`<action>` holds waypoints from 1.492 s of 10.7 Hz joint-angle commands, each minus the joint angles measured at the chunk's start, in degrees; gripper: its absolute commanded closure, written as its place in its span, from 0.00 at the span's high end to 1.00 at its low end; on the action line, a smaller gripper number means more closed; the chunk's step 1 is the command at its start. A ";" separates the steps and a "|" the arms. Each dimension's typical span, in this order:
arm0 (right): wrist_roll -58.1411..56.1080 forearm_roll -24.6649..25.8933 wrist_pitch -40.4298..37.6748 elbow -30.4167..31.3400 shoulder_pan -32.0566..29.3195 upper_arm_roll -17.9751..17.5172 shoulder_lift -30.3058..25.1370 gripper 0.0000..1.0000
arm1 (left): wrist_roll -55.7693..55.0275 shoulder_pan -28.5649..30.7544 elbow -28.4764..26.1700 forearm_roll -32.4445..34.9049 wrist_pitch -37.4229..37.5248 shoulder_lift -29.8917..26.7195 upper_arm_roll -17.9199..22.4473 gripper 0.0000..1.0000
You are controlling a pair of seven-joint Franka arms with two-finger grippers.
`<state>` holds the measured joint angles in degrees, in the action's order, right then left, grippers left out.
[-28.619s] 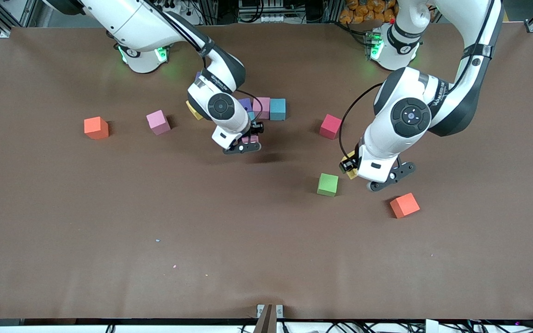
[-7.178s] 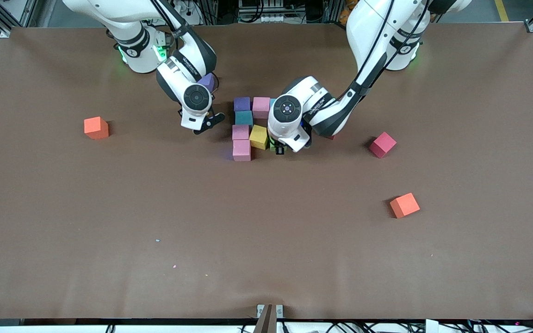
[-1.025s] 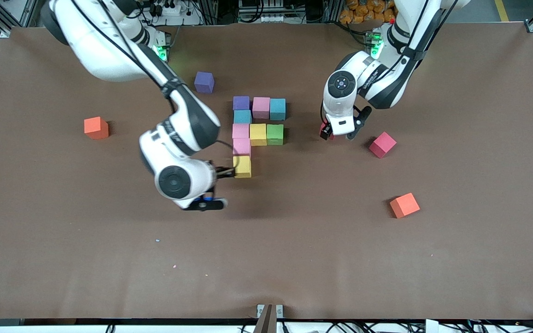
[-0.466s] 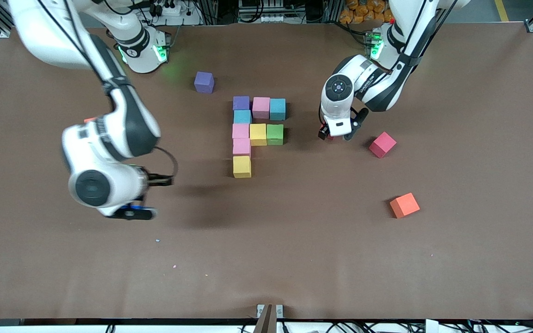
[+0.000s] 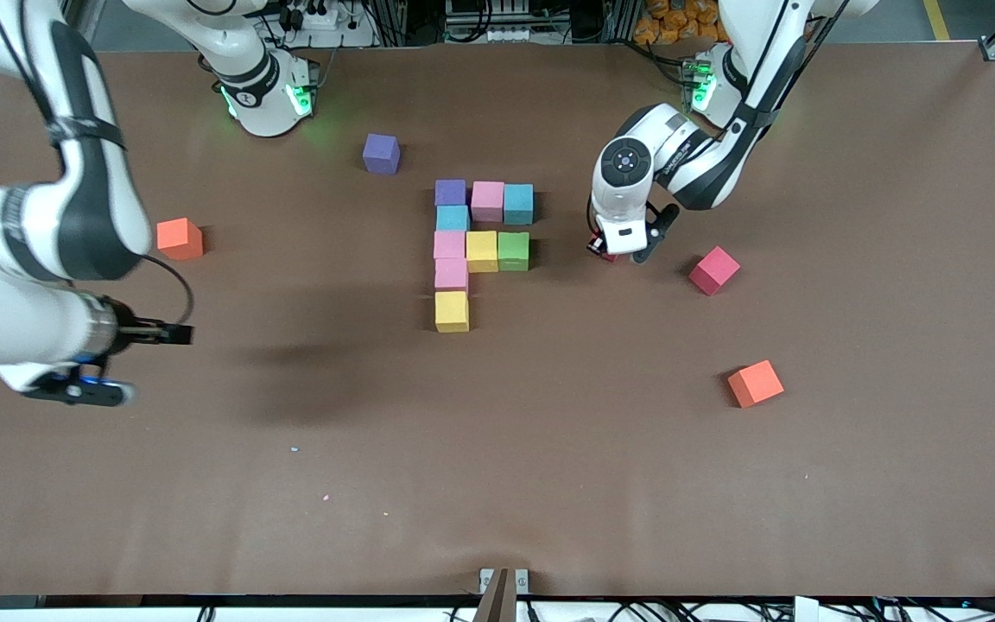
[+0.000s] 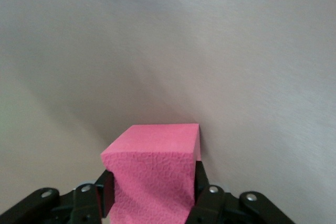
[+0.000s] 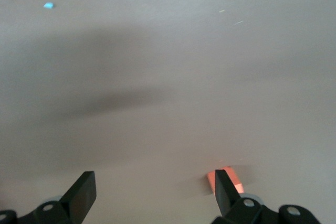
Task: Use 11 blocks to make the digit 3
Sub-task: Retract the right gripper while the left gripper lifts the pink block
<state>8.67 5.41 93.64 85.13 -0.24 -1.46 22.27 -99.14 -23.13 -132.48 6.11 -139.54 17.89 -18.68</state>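
Left wrist view first: the left gripper [image 6: 152,195] has its black fingers [image 6: 105,195] pressed against both sides of a crimson foam cube [image 6: 155,174], which sits on the brown table [image 6: 220,66]. From the front view, that left gripper [image 5: 617,252] is low beside the partly built digit 3 [image 5: 480,250], toward the left arm's end of the table, and the gripped cube is almost hidden under it. A 2nd crimson foam cube [image 5: 714,269] lies loose just further toward that end. The figure has 9 touching cubes so far, the yellow foam cube [image 5: 452,311] nearest the front edge. A purple foam cube [image 5: 381,154] sits apart near the right arm's base. The right gripper [image 5: 165,333] hangs empty, jaws wide, over bare table near the right arm's end, by an orange foam cube [image 5: 180,238].
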 commanded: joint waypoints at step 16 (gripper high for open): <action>-20.89 -4.09 -3.64 9.88 -4.78 -2.49 -24.65 1.00 | -38.84 -7.63 49.07 -0.13 14.57 27.72 0.66 0.00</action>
<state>-11.87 2.08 89.87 93.92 -5.51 -4.19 -1.23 -136.14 -29.88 -85.35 5.94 -126.02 44.20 -18.46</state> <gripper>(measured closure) 0.000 0.445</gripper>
